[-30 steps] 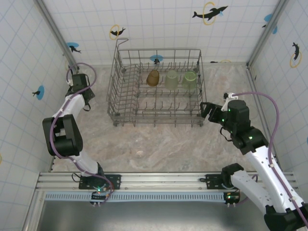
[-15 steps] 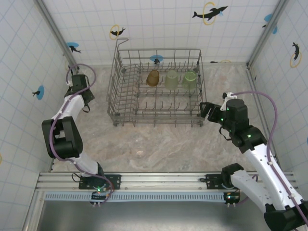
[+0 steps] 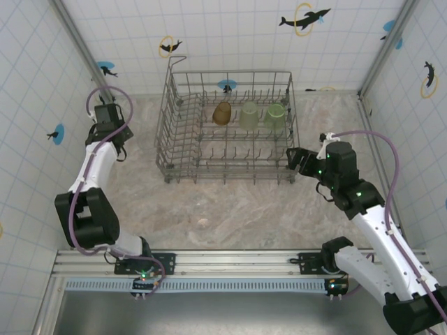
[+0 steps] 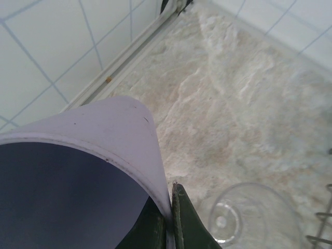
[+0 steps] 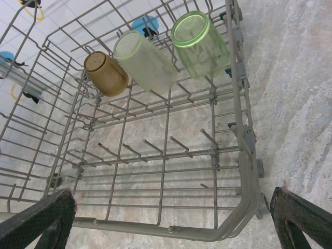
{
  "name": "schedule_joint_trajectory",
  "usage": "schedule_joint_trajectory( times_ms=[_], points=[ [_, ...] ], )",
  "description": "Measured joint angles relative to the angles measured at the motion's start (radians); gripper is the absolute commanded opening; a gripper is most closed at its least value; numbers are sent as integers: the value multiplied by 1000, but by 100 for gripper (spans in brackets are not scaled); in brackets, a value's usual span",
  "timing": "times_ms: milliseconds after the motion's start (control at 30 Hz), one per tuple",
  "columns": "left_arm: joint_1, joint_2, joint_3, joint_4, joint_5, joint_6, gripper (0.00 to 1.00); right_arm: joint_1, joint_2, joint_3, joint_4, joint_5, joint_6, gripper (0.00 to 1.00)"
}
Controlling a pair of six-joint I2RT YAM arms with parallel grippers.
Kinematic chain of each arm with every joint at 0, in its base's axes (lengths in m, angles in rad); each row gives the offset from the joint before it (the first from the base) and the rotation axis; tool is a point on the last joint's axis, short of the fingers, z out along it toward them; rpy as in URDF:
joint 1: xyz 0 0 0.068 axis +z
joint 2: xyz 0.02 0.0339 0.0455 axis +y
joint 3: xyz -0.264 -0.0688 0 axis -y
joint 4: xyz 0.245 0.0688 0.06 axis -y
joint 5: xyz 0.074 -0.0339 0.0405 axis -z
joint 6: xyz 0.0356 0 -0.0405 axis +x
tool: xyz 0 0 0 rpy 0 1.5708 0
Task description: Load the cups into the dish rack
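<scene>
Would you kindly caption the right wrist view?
Open fingers face a wire rack holding an amber cup and two green cups.

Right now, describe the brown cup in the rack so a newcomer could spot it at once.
Start at the big grey wire dish rack. Three cups sit in a row at its far end. The amber-brown cup is leftmost, the only dark one beside two pale green cups.

Large grey wire dish rack [image 5: 247,140]: metal, dull coated finish.
Lavender tumbler [image 4: 104,129]: opaque matt plastic.
Clear tumbler [image 4: 249,212]: glossy, see-through.
Amber tumbler [image 5: 106,73], pale green tumbler [image 5: 145,61], brighter green tumbler [image 5: 199,44]: translucent plastic.
Table [image 4: 233,104]: smooth, marbled beige stone look.
</scene>
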Motion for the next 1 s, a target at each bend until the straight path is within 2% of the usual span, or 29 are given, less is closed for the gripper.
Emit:
schedule_joint_trajectory(
  times_ms=[367,633,1000],
  points=[
    [0,-141,-44,134,150,-83,0,13,4,0,19,-13,22,100],
    [0,-184,-85,262,360,-158,0,32,31,0,35,-21,39,100],
    [0,-209,-94,374,483,-221,0,88,81,-16,108,-26,73,100]
  ],
)
